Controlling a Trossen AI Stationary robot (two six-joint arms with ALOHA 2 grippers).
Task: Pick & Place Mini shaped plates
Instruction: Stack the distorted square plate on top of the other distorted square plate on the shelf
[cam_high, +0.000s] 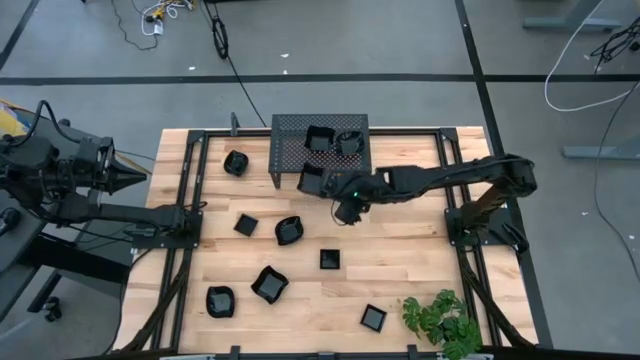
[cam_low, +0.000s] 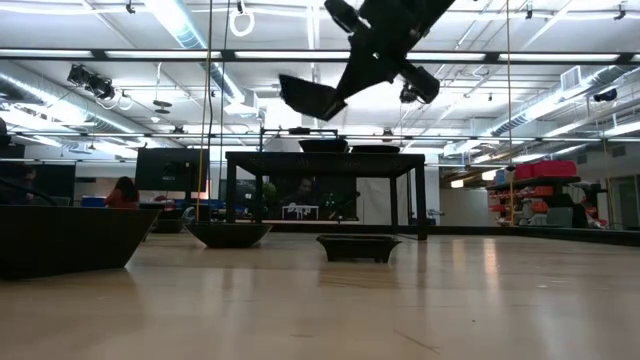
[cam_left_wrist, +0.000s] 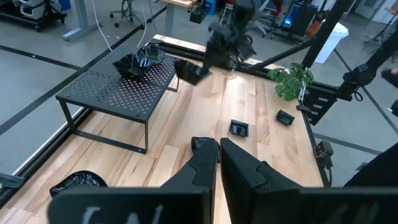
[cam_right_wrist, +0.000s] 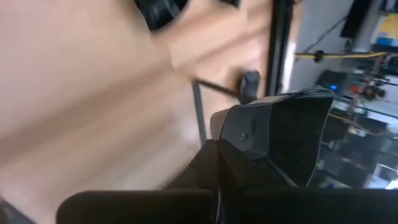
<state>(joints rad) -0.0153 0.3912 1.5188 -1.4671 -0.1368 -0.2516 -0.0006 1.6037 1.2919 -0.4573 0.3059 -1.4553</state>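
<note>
My right gripper hangs above the table just in front of the black perforated stand, shut on one small black square plate. The low view shows that plate high in the air and tilted. Two plates sit on the stand's top. Several more plates rest flat on the wood, among them one at the far left and one in the middle. My left gripper waits shut, off the table's left edge. My right gripper pinches the plate's raised rim at one edge between its two fingers. The fingers slant downward, coming from the table's right side. The plate is lifted clear of table and stand and tilts, with its hollow turned sideways.
A small green plant stands at the near right corner. Black frame rails run along the table's left and right sides. Bare wood lies right of the middle plates.
</note>
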